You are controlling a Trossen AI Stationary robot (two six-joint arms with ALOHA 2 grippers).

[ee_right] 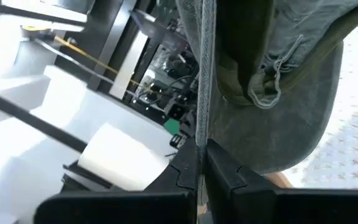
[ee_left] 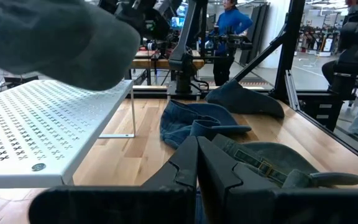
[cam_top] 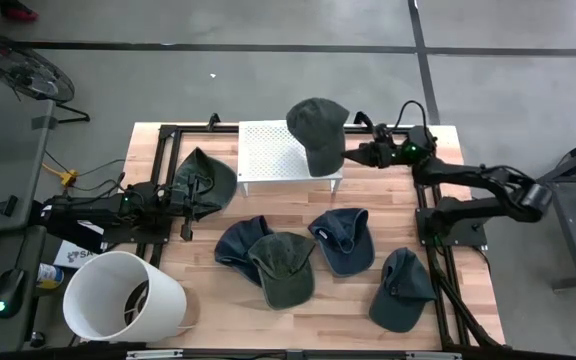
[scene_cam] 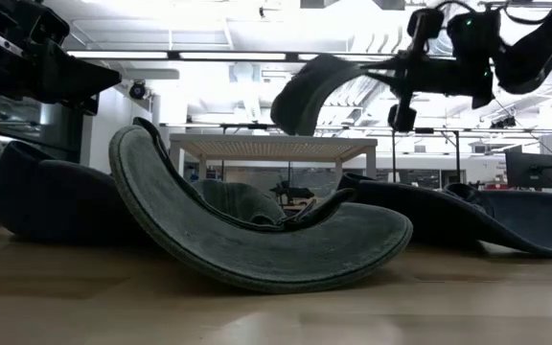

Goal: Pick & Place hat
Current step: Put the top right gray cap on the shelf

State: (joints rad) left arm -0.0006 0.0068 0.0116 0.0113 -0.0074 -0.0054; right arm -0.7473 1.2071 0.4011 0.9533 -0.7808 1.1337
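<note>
Right gripper (cam_top: 356, 152) clamped on green hat (cam_top: 318, 132), hanging above white rack's (cam_top: 268, 155) right end. Left gripper (cam_top: 173, 198) closed, above hat (cam_top: 204, 182) at desk's (cam_top: 348, 300) left.

You see dark olive-green fabric caps (cam_top: 318, 130) and navy ones (cam_top: 344, 240) against a pale wooden desk (cam_top: 328, 320), beside a white perforated metal rack (cam_top: 273, 155).

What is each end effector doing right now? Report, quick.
Left end effector: shut, above green cap.
Right end effector: shut on olive cap, held over white perforated stand.
</note>
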